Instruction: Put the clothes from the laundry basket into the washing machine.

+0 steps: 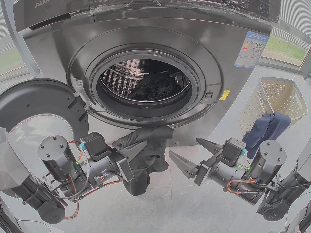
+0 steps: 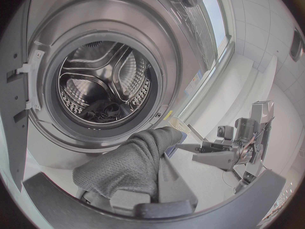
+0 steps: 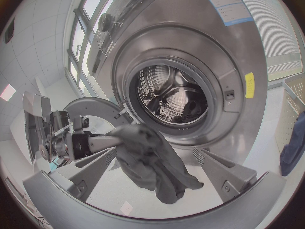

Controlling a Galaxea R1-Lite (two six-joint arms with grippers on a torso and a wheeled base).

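The washing machine (image 1: pixel 145 36) faces me with its round door (image 1: pixel 35 104) swung open to the left. Dark clothes (image 1: pixel 152 86) lie at the bottom of the drum. My left gripper (image 1: pixel 139 146) is shut on a dark grey garment (image 1: pixel 149 156), which hangs just below the drum opening; the left wrist view has it draped over the fingers (image 2: pixel 133 166). My right gripper (image 1: pixel 184 146) stands open and holds nothing, a little to the right of the garment at about the same height. A navy garment (image 1: pixel 265 130) hangs over the rim of the laundry basket (image 1: pixel 285 94).
The beige perforated basket stands tilted on the floor to the right of the machine, behind my right arm. The open door takes up the space on the left beside my left arm. Pale bare floor (image 1: pixel 181 204) lies below both grippers.
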